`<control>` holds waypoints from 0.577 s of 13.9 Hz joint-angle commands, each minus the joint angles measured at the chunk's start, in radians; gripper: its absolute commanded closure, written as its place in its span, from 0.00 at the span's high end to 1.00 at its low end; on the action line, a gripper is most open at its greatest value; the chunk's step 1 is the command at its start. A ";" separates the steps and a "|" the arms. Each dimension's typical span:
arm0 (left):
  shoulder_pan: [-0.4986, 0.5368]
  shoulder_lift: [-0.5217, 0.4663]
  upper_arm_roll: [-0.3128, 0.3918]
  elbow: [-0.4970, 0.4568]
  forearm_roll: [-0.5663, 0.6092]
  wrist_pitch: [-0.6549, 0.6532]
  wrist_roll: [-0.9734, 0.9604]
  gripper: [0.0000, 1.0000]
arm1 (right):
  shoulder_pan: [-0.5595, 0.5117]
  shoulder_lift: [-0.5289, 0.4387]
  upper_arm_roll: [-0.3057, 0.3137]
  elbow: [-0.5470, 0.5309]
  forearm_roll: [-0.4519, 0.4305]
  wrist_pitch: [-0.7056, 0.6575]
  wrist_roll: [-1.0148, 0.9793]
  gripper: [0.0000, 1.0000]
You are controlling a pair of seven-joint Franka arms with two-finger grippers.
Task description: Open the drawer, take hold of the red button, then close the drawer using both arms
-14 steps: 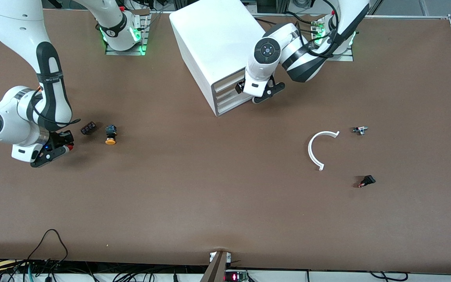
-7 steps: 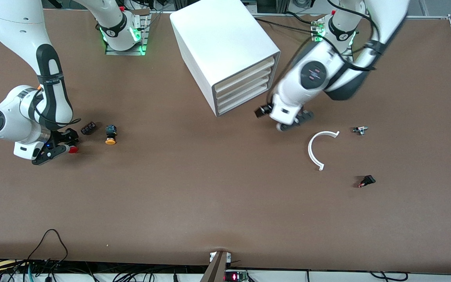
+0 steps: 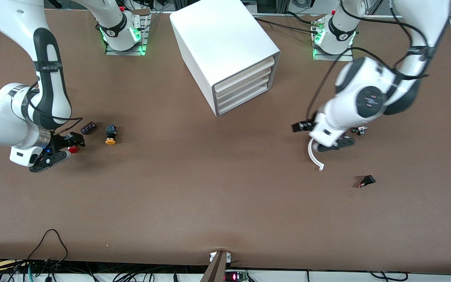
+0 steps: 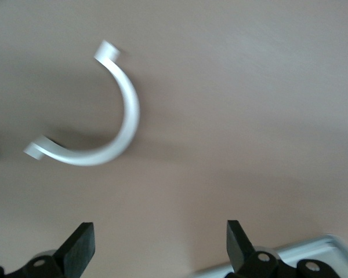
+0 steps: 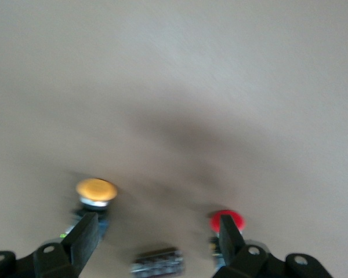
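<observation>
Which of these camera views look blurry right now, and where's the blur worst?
Front view: mostly sharp, only the left arm smeared by motion. Left wrist view: the white curved piece is soft-edged. Right wrist view: the blurriest, with the red button and the orange-yellow button both fuzzy below a dark shadow.

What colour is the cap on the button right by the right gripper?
Red. The button lies on the table beside the right gripper; the front view shows it best.
</observation>
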 commanded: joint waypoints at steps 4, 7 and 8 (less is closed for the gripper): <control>-0.201 -0.179 0.421 0.010 -0.058 -0.134 0.364 1.00 | 0.091 -0.087 -0.024 0.174 -0.077 -0.295 0.219 0.95; -0.258 -0.266 0.540 0.009 -0.058 -0.218 0.413 1.00 | 0.115 -0.119 -0.026 0.245 -0.099 -0.418 0.241 0.98; -0.258 -0.294 0.569 0.009 -0.058 -0.253 0.415 1.00 | 0.122 -0.147 -0.024 0.250 -0.112 -0.427 0.239 0.98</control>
